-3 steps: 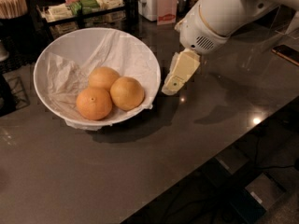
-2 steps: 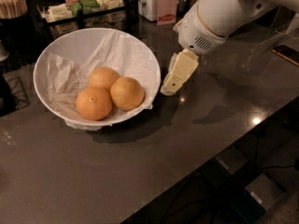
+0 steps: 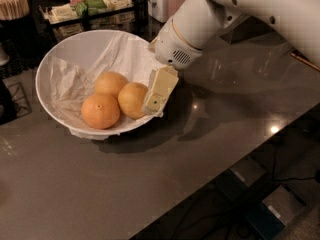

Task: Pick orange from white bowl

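Dark table (image 3: 150, 184), jaws beside orange (image 3: 130, 100), white bowl (image 3: 90, 46)

Crumpled paper (image 3: 65, 84) lines the glossy white bowl (image 3: 80, 41); the smooth cream plastic gripper (image 3: 156, 100) is at its right rim; the table (image 3: 150, 184) is shiny.

We find the bowl (image 3: 75, 44) on the left part of the counter (image 3: 210, 134), with three fruits in it on paper (image 3: 62, 84). The orange (image 3: 131, 100) lies rightmost, a second fruit (image 3: 100, 111) left of and before it, a third (image 3: 110, 83) behind both. The gripper (image 3: 155, 103) hangs over the bowl's right rim, just beside the orange's right side. Behind the bowl we see a tray of packets (image 3: 85, 9).
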{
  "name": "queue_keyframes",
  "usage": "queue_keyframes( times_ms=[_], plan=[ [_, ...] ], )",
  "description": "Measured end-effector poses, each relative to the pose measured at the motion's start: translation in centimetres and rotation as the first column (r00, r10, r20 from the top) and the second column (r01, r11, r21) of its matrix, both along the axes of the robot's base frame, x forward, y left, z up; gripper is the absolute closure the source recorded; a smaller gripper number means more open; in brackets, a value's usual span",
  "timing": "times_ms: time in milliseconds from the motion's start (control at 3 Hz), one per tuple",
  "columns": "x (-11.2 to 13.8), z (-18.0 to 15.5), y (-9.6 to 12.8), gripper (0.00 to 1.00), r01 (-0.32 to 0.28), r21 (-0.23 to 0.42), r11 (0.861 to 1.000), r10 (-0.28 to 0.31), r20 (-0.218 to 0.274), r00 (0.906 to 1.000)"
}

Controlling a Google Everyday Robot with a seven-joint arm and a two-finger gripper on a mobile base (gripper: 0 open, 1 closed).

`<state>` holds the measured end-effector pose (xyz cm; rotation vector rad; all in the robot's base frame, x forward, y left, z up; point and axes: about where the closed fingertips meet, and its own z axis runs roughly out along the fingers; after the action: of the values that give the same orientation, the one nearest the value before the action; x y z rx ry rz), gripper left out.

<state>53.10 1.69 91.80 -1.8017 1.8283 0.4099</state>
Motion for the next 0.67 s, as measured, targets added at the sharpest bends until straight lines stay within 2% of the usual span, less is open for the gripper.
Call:
queue_keyframes(
  times_ms=[333, 667],
  plan=[
    [0.33, -0.82, 0.54, 0.00, -0.007, 0.024, 1.000, 0.008, -0.021, 0.9998],
    [0.33, -0.81, 0.54, 0.00, -0.007, 0.024, 1.000, 0.008, -0.021, 0.9998]
  ],
)
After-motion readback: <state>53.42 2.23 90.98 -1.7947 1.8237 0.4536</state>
